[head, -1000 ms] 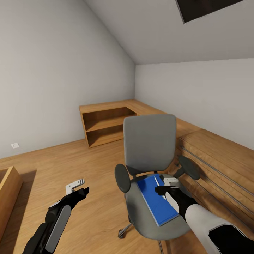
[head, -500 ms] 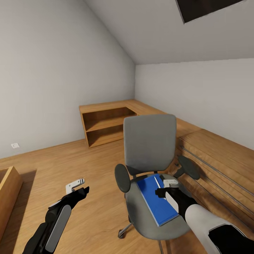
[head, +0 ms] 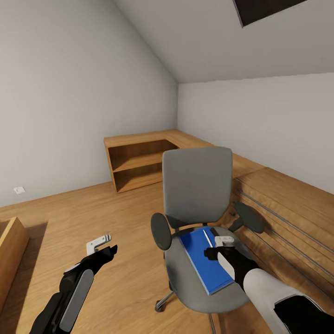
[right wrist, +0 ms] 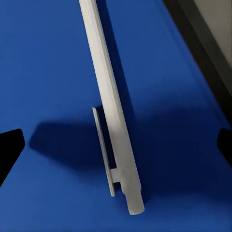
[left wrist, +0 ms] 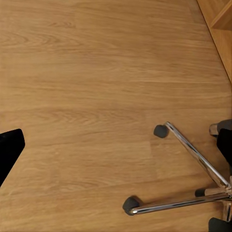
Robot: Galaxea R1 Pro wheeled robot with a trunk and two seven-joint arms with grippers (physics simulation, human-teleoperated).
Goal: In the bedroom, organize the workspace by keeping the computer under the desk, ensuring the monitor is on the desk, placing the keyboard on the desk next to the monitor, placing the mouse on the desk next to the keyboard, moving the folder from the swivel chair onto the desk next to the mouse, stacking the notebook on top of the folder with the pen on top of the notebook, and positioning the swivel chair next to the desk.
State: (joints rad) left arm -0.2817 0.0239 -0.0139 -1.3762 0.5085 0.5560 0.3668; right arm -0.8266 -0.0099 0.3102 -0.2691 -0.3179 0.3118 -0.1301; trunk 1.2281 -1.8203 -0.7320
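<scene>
- A grey swivel chair (head: 197,218) stands on a wooden floor (head: 93,218) in a room with sloping white walls, a low wooden shelf unit (head: 139,162) behind it and a wooden dresser (head: 287,213) just beside its right armrest.
- A bright-blue folder (head: 204,262) lies flat on the chair's seat, toward the seat's right edge, one corner reaching the front rim.
- A thin whitish pen (right wrist: 110,104) lies on the folder, running lengthwise along the cover near its right edge.
- The right gripper (head: 221,245) hovers directly above the pen and folder; in the right wrist view both dark fingertips (right wrist: 8,145) sit at opposite borders, so the jaws are spread wide and hold nothing.
- The left gripper (head: 103,245) hangs over bare floor to the chair's left; both fingertips show in the left wrist view, one near the chair's chrome base (left wrist: 193,183). It is open.
- Risk, as a judgement: closing down here could nudge the pen so it rolls off the folder onto the seat or floor.
- Pressing on the seat could also roll the chair on its casters (left wrist: 130,204) or swivel it, sliding the folder toward the front rim.
</scene>
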